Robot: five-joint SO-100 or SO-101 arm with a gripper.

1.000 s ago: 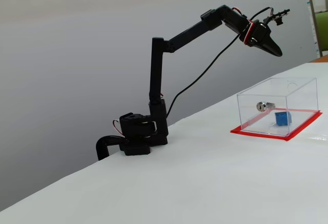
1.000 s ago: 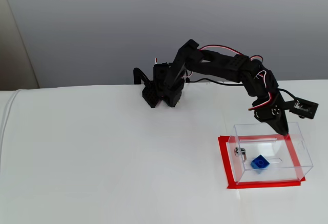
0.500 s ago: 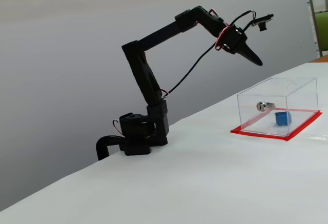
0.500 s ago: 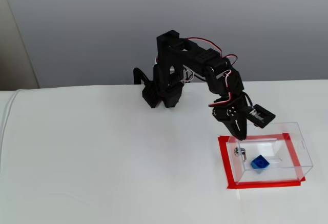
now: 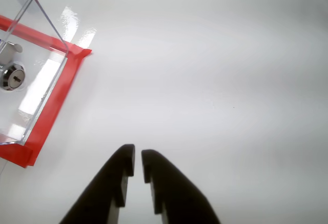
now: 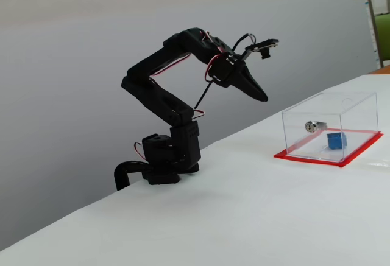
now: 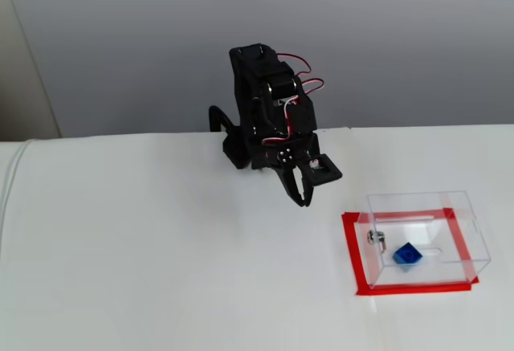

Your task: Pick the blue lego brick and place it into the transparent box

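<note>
My black two-finger tool [image 5: 138, 163]: empty, fingers nearly together, raised above white worktop [image 7: 161, 271]. Small bright blue plastic lego brick [image 7: 406, 255]: inside clear acrylic red-based box [image 7: 462, 246], well apart from tool.

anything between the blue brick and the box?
No. The blue lego brick already sits inside the transparent box, near the silver cylinder on its wall. The hand hangs clear of the box, holding nothing.
</note>
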